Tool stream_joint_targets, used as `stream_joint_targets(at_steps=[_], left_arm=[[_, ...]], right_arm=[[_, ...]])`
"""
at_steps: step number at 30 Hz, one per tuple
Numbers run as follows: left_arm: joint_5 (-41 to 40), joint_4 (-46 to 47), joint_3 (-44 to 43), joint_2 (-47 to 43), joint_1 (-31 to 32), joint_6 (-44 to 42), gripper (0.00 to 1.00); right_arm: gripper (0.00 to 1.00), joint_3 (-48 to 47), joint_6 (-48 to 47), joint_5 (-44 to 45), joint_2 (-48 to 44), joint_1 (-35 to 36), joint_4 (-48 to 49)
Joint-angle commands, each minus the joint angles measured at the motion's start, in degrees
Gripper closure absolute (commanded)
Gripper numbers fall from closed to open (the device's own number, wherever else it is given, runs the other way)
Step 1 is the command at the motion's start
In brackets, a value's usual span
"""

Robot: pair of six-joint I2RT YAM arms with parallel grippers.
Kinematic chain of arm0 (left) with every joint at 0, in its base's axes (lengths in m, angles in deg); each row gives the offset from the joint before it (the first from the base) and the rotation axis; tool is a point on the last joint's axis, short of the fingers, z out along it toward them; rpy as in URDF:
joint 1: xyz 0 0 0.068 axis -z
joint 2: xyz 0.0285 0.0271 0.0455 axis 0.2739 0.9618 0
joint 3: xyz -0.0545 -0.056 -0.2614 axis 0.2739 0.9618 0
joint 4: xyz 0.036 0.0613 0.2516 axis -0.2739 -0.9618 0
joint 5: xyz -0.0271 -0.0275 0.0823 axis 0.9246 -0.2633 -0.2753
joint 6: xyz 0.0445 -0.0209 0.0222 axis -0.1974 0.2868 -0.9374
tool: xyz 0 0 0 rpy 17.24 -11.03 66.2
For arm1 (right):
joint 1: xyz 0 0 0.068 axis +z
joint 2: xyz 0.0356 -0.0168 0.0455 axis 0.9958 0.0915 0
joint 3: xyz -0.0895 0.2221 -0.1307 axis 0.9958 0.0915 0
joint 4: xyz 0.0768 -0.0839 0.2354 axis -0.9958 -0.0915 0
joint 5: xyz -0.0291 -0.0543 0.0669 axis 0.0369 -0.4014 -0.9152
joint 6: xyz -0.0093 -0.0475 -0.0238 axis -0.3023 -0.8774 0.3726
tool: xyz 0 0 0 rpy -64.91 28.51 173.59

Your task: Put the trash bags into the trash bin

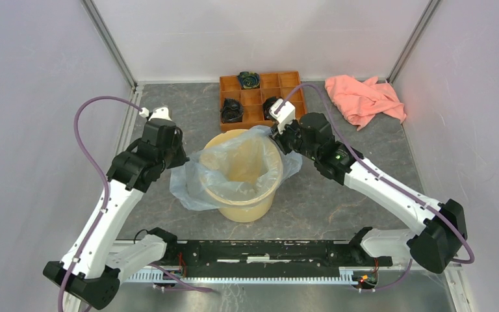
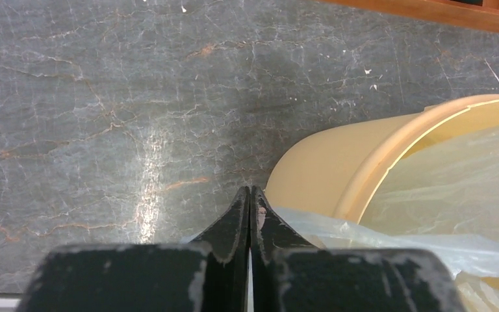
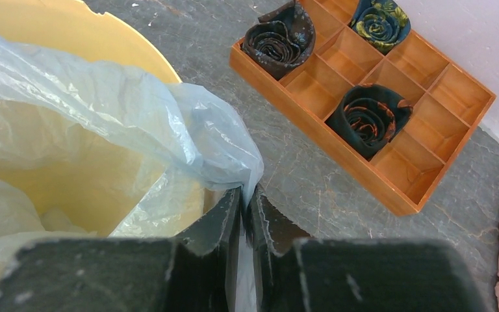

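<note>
- Top external: trash bin stands upright mid-table, with the trash bag sunk inside it and its mouth spread over the rim.
- Loose film spills outside the bin wall from 7 to 10 o'clock, with a smaller flap at 2 o'clock.
- Left pincer sits at 10 o'clock off the rim, at the edge of the spilled film.
- Right pincer sits at 1 o'clock, right on the rim.
- Left wrist: left pincer jaws pressed tight together. Pale film runs from them toward 3 o'clock, and a thin sliver shows between them, so they read as nipping the bag's edge. Bin wall lies just beside the tips at 2 o'clock.
- Right wrist: right pincer clamped on a gathered fold of bag; the film bulges from the tips toward 10 o'clock over the bin rim.
- Wooden tray lies at 12 o'clock from the bin, pink cloth at 2 o'clock.
</note>
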Motion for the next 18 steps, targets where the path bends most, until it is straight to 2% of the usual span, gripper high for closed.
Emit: stream_joint_targets(at_steps=[1,7,11,13,18], left_arm=[[-0.19,1.97,2.21,-2.26,-0.63,-2.39,0.98],[-7.37,7.10,7.36,-2.55,-1.90,0.28,0.98],[-6.89,11.60,9.53,0.15,-3.24,1.12,0.98],[-6.68,13.75,11.01,0.74,-3.48,2.39,0.98],[-2.73,19.09,14.74,0.44,-3.62,3.96,0.98]], right_arm=[[0.83,-2.82,1.63,-1.93,0.66,-1.19,2.22],[0.83,-3.21,5.25,-6.69,3.76,-3.16,5.44],[0.82,-5.12,6.67,-9.87,6.71,-4.05,5.83],[0.70,-5.13,8.19,-11.00,7.63,-4.73,6.30],[0.68,-6.23,9.84,-14.11,10.24,-6.79,5.08]])
